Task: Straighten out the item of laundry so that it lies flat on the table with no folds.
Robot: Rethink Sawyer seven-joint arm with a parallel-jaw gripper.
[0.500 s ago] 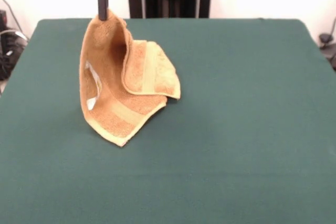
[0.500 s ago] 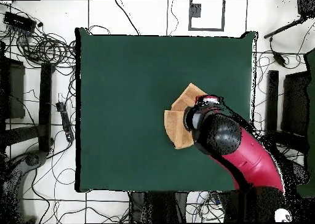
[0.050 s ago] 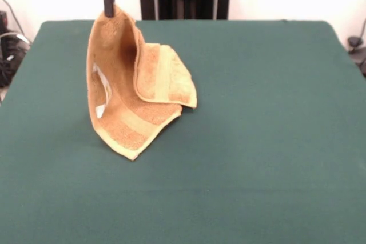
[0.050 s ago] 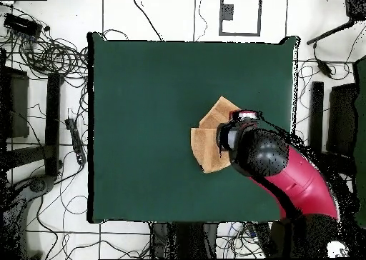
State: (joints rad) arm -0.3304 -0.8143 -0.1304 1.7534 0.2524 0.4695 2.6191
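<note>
The item of laundry is a golden-orange towel, held up by one corner and draped down onto the table. My gripper is shut on that raised corner near the top left of the front view. The towel's lower part lies folded on the green cloth, with a border band showing and a white tag at its left side. From overhead, the towel sticks out to the left of the arm, which hides the gripper and the held corner.
Cables and stands lie on the floor all around the table in the overhead view. The red arm reaches over the table's right side from the bottom edge.
The gripper has risen a little and shifted slightly left, pulling the held corner of the towel higher. The lower folds have barely moved.
</note>
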